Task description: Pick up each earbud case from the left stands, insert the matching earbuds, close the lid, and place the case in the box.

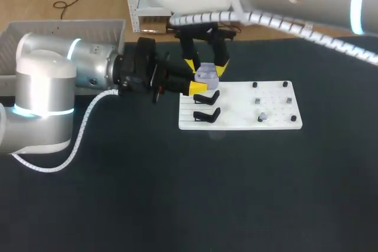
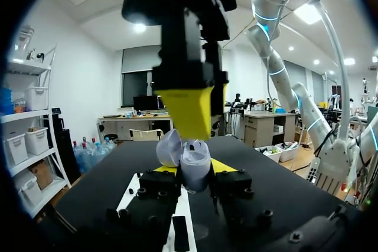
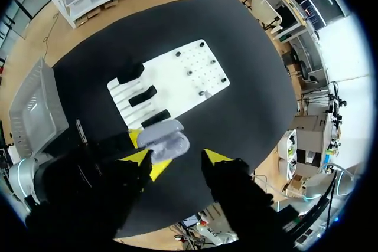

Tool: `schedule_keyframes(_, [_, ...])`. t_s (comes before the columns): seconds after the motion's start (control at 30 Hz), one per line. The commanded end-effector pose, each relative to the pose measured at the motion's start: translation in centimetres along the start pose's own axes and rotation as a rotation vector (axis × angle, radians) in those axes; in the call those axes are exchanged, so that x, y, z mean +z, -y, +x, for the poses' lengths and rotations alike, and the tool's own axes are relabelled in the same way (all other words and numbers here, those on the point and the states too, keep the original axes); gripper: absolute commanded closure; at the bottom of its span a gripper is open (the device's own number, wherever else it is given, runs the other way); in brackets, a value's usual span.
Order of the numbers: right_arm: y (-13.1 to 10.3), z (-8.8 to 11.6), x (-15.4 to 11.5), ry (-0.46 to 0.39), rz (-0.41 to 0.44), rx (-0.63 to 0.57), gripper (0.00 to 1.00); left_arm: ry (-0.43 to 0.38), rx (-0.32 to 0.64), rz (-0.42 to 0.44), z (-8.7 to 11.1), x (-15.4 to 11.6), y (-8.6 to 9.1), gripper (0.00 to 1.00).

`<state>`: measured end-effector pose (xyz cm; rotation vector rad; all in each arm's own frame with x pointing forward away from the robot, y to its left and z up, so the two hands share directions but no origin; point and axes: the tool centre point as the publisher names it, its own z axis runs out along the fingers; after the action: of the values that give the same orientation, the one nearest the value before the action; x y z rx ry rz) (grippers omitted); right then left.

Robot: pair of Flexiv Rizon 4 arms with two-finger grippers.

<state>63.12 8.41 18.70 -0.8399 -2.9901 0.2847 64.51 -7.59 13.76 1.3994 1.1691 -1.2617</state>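
Left arm enters from the left, lying low over the desk (image 1: 177, 193). Left gripper (image 2: 195, 168): fingers clenched on the earbud case (image 2: 188, 160), 1 yellow tip on each side of it. The case is pale lavender-grey, held clear of the surface, above the left end of the white board (image 1: 242, 123). From the left wrist view its lid looks hinged open, 2 rounded halves apart.

Right arm enters from the upper right, its gripper (image 3: 177, 157) pointing straight down over the case. Its fingers are spread and not gripping. In the right wrist view the case sits nearer 1 yellow tip, with a visible gap to the other.

Board lies flat on the desk, right of centre. 3 black stands (image 3: 143, 95) sit in a row at its left end; the head view shows only 2, the rest hidden under the grippers. At the board's right end are black pegs (image 1: 285, 84) and small grey pieces (image 1: 263, 116), too small to identify.

Grey box (image 1: 65, 28) sits at the far-left corner of the desk, well apart from the board.
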Motion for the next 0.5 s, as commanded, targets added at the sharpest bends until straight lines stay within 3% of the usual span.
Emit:
schedule_keyframes(0.03, [3.5, 0.8, -0.5, -0.044, -0.127, -0.016, 0.0, -0.001, -0.001, 0.002, 0.0, 0.0, -0.1, 1.0])
schedule_keyframes(0.1, [4.6, 1.0, -0.7, -0.069, -0.204, -0.036, 0.0, -0.001, -0.001, 0.002, 0.0, 0.0, -0.1, 1.0])
schedule_keyframes(0.2, [6.1, 1.3, -0.7, -0.041, -0.292, -0.089, 0.0, -0.001, -0.001, 0.002, 0.0, 0.0, -0.1, 1.0])
schedule_keyframes(0.5, [9.5, 1.5, 1.3, 0.063, -0.424, -0.099, 0.0, -0.001, -0.001, 0.002, 0.0, 0.0, -0.1, 1.0])
